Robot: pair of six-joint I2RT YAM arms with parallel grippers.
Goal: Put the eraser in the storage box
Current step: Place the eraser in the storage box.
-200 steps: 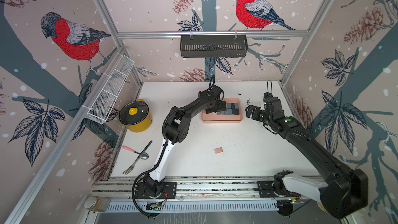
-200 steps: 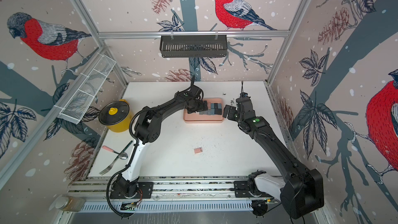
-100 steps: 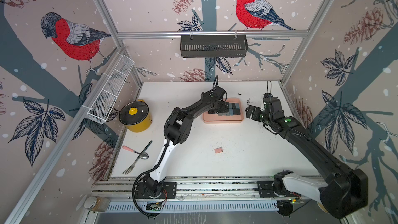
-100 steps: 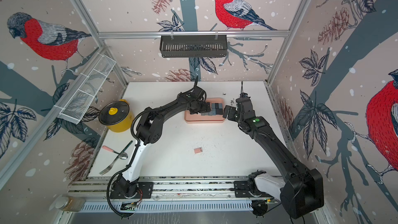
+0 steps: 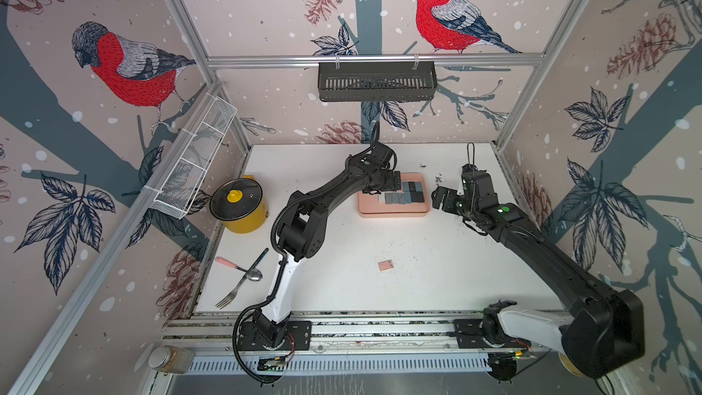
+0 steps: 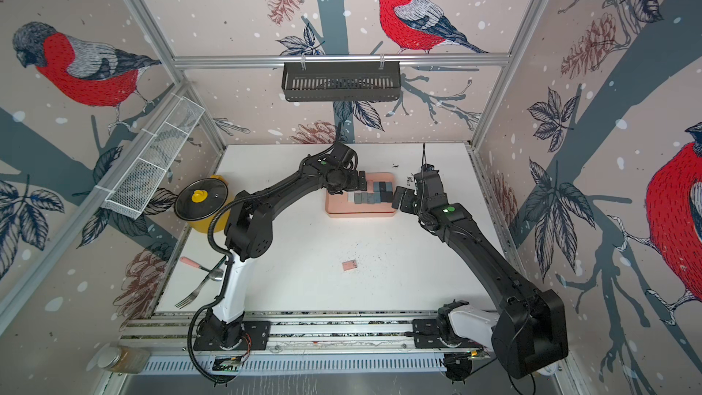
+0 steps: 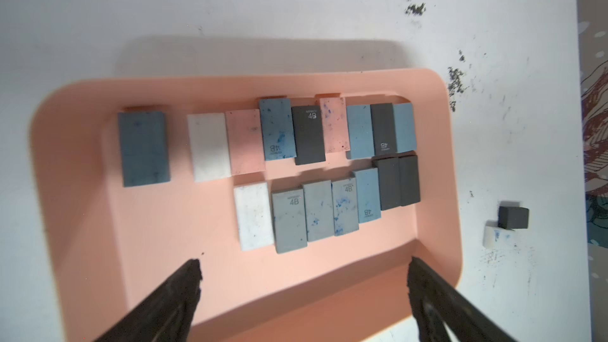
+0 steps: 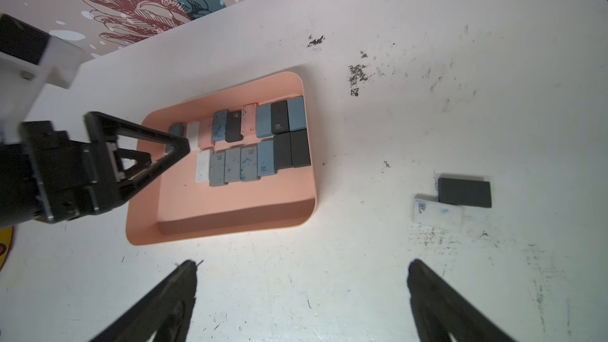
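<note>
The eraser (image 5: pixel 385 265) closest to my bases, a small pink one, lies alone on the open worktop (image 5: pixel 342 290), about midway along the front edge and a little in from it. It is well apart from the storage box (image 5: pixel 395 211), and neither arm is near it.

Farther back, toward the back edge and right of the middle, the storage box sits flat. It already holds two rows of erasers (image 7: pixel 316 212) in grey, blue, black, white and pink, all lying flat on its floor.

My left end effector (image 7: pixel 302 268) hangs over the box with its fingers spread wide and nothing between them.

My right end effector (image 8: pixel 302 263) is also spread and empty. It hovers over bare worktop just off the side of the box that faces the right edge.

Beyond that side, toward the right edge, a black eraser (image 8: pixel 464 192) and a white eraser (image 8: pixel 436 214) lie touching each other on the worktop — outside the box.

I judge the job mostly done. Three erasers are left as far as I can see — the pair by the box and the pink one out front — and no grasp has begun.
</note>
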